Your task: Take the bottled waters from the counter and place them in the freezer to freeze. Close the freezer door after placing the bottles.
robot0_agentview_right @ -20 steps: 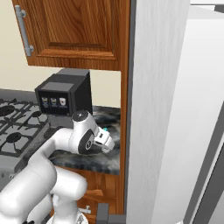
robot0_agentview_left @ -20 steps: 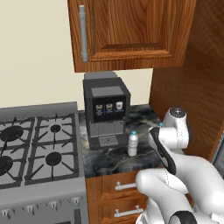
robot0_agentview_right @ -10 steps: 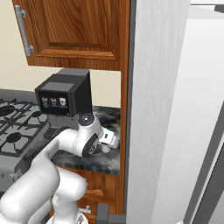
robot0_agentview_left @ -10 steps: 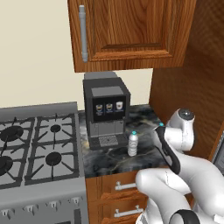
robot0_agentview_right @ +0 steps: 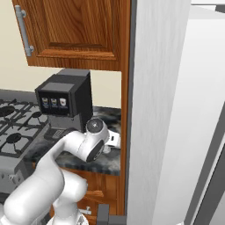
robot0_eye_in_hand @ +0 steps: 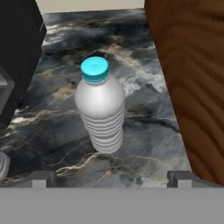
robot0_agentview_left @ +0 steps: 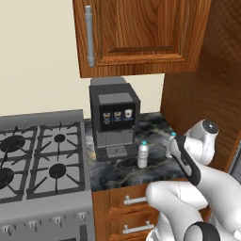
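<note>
1. Both bottles stand upright on the counter [robot0_agentview_left: 122, 169], so by my reading nothing has been carried to the freezer [robot0_agentview_right: 171, 110] yet; two pick-ups, two placements and the closing of the door all remain.
2. One bottle [robot0_agentview_left: 143, 154] stands just in front of the coffee machine [robot0_agentview_left: 114, 117], toward its right corner; the far bottle [robot0_eye_in_hand: 100, 105] stands further right of the machine, near the wooden side panel [robot0_eye_in_hand: 188, 78].
3. The gripper [robot0_eye_in_hand: 111, 178] is spread wide and holds nothing: its two fingertips [robot0_eye_in_hand: 40, 177] show at either side in the hand view, with the far bottle centred between and beyond them, apart from both.
4. In the left base view the arm hides part of the far bottle, leaving its teal cap and a strip of its body.
5. In the right base view the freezer's grey side cuts off the scene; its door and inside cannot be made out.
</note>
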Tool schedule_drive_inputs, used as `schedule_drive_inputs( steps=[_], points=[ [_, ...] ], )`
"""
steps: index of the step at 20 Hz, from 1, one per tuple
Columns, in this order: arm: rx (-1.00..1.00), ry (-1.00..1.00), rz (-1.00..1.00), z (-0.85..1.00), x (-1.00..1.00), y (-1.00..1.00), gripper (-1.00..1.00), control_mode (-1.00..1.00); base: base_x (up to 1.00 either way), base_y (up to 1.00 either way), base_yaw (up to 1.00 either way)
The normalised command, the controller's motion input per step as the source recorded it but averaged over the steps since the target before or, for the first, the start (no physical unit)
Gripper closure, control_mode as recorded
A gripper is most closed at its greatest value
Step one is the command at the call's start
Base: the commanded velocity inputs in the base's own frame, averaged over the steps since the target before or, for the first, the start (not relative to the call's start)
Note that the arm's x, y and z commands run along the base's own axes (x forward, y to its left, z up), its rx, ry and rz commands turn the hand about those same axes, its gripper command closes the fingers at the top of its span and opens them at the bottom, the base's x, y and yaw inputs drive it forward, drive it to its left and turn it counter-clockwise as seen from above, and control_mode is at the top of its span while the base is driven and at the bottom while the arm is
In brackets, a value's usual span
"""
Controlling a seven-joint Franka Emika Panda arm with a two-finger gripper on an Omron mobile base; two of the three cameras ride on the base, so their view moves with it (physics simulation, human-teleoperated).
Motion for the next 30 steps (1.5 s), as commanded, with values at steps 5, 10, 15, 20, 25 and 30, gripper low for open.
schedule_drive_inputs(
  steps=[5, 10, 15, 20, 25, 30],
  points=[
    [0.0, 0.0, 0.09, -0.01, 0.03, 0.0, -1.0, -1.0, 0.0, 0.0, 0.0],
    [0.0, 0.0, 0.08, -0.05, 0.03, 0.0, -1.0, -1.0, 0.0, 0.0, 0.0],
    [0.0, 0.0, 0.06, -0.16, 0.02, 0.0, -1.0, -1.0, 0.0, 0.0, 0.0],
    [0.0, -0.01, 0.01, -0.01, 0.12, 0.0, -1.0, -1.0, 0.0, 0.0, 0.0],
    [0.0, 0.0, 0.0, -0.04, 0.13, 0.0, -1.0, -1.0, 0.0, 0.0, 0.0],
    [0.0, 0.0, 0.0, -0.1, 0.12, 0.0, -1.0, -1.0, 0.0, 0.0, 0.0]
  ],
)
